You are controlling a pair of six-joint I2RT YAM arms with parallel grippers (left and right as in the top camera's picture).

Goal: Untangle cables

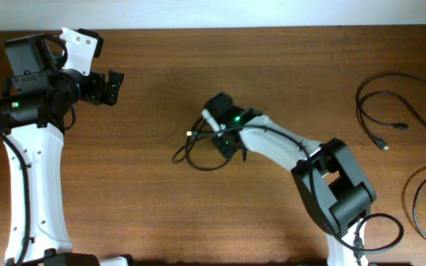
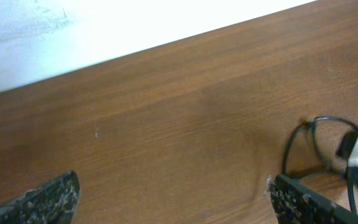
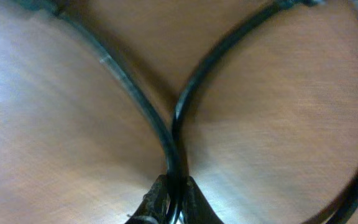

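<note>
Fingers [image 3: 157, 200] of my right gripper [image 3: 174, 208] squeeze tight on a tangle of thin black bendy cords [image 3: 174, 162], right where two strands meet. The tangle lies in the middle of the brown wooden table [image 1: 161, 214]. More loose black cords [image 1: 398, 111] lie on the right side. My left gripper [image 1: 114, 87] is wide open at the far left, holding nothing.

My top camera hangs high and looks straight down on the table [image 1: 161, 89]. It sees my left arm [image 1: 32, 170] and my right arm [image 1: 287, 144].

My left wrist camera sits high. It looks across the wood to the pale wall [image 2: 104, 31] at the top of the frame.

My right wrist camera is very near and blurry.

All three see the cables [image 1: 182, 151]. They are in the middle from above, at the lower right [image 2: 288, 149] from the left wrist, and they fill the right wrist frame [image 3: 129, 93].
</note>
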